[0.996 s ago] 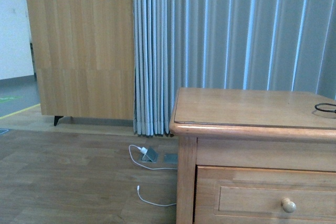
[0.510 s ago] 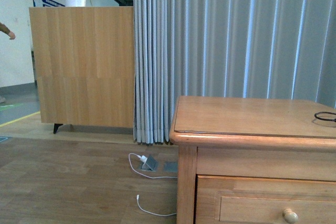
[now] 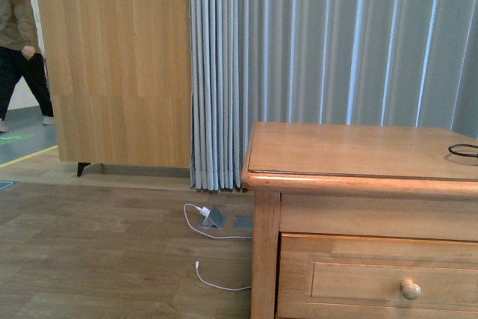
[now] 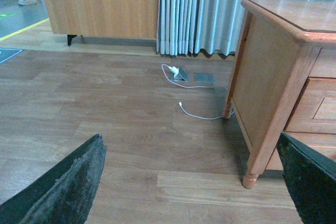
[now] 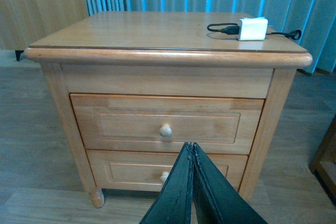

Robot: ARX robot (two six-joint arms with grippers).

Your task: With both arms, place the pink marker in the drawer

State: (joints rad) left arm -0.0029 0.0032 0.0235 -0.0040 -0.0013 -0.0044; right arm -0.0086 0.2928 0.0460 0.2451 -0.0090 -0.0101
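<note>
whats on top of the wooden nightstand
A white charger block with a black cable lies on the nightstand top. No pink marker shows there. Both drawers are closed, so their insides are hidden.

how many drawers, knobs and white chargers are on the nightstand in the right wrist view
drawers: 2, upper and lower
knobs: 2, upper and lower, the lower partly behind the right claw
white chargers: 1
total: 5
</note>
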